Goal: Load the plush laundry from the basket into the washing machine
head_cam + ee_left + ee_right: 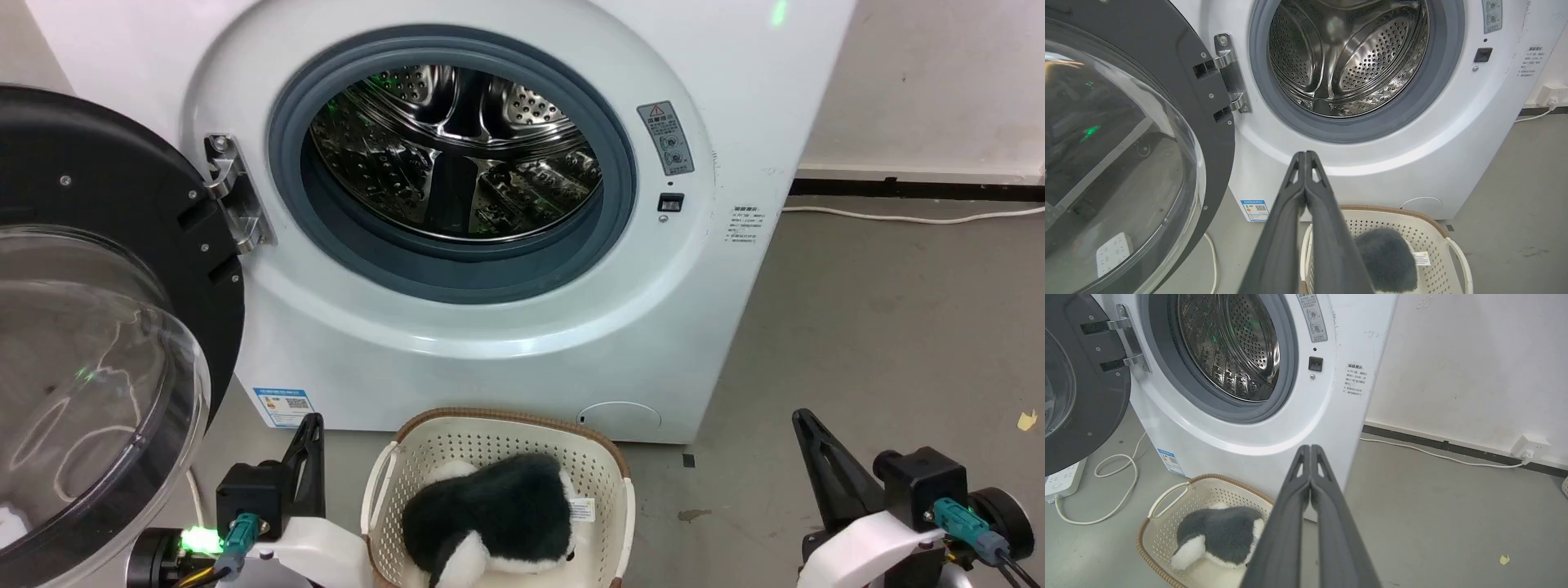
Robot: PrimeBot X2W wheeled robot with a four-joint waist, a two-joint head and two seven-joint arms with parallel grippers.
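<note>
Lying in the cream basket on the grey floor just before the robot, the black-and-white plush toy fills much of it, its small white tag near the right wall. The left jaws and the right jaws flank the basket, each pair pressed together and holding nothing. Beyond stands the washing machine, its clear domed door swung open to the left, steel drum exposed.
</note>
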